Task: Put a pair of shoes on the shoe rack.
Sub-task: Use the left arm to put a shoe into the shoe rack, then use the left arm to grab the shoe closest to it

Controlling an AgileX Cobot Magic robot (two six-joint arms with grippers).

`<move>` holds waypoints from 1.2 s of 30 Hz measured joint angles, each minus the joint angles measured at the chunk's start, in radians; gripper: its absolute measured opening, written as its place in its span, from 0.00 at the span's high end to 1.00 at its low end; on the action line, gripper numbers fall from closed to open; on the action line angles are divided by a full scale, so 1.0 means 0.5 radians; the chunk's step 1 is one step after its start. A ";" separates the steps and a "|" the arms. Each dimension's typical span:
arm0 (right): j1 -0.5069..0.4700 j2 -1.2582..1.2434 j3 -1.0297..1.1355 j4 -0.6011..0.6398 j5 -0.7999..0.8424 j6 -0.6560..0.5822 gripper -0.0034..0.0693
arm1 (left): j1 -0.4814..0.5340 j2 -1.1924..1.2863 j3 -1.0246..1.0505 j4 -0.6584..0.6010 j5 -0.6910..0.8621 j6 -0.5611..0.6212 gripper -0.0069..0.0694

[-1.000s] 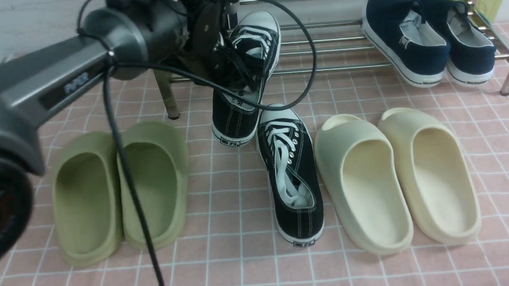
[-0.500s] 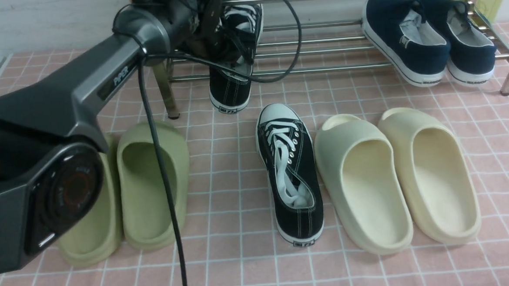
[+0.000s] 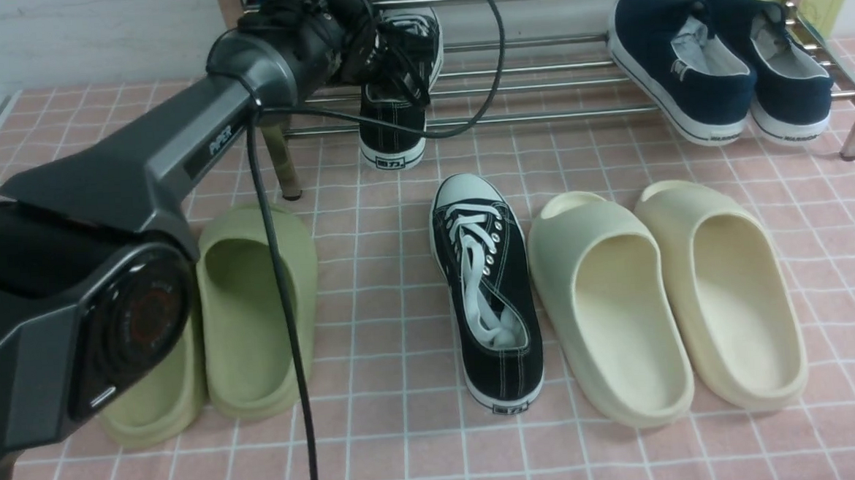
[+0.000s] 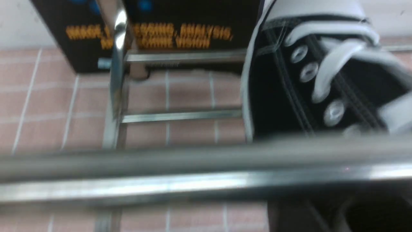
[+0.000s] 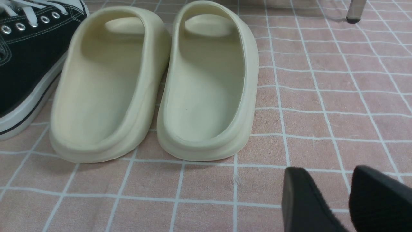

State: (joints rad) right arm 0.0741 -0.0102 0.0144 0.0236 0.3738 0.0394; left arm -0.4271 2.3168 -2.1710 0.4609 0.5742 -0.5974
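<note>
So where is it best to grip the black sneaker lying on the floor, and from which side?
Grip the black sneaker at its heel collar, coming from above, one jaw inside the opening. It stands on its sole, opening upward, and the cream slide lies close beside it, so a side approach looks cramped.

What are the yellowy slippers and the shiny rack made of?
The cream slides look like soft moulded foam: matte, thick, seamless, one piece. The shoe rack seems to be chromed steel: thin bars, mirror-bright with glints, though it could be another polished metal.
</note>
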 joint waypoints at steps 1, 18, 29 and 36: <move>0.000 0.000 0.000 0.000 0.000 0.000 0.63 | -0.005 -0.011 0.000 -0.034 0.081 0.019 0.49; 0.000 0.000 0.000 0.000 0.000 0.000 0.63 | -0.430 -0.980 0.066 -0.559 1.265 1.132 0.91; 0.000 0.000 0.000 0.000 0.000 0.000 0.62 | -0.624 -1.771 1.819 -0.648 0.088 0.577 0.91; 0.000 0.000 0.000 0.000 0.000 -0.002 0.62 | -0.622 -1.814 2.568 -0.634 -0.894 0.040 0.90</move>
State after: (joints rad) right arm 0.0741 -0.0102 0.0144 0.0236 0.3738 0.0386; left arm -0.7382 1.4096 -0.8867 0.1438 0.1273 -0.5775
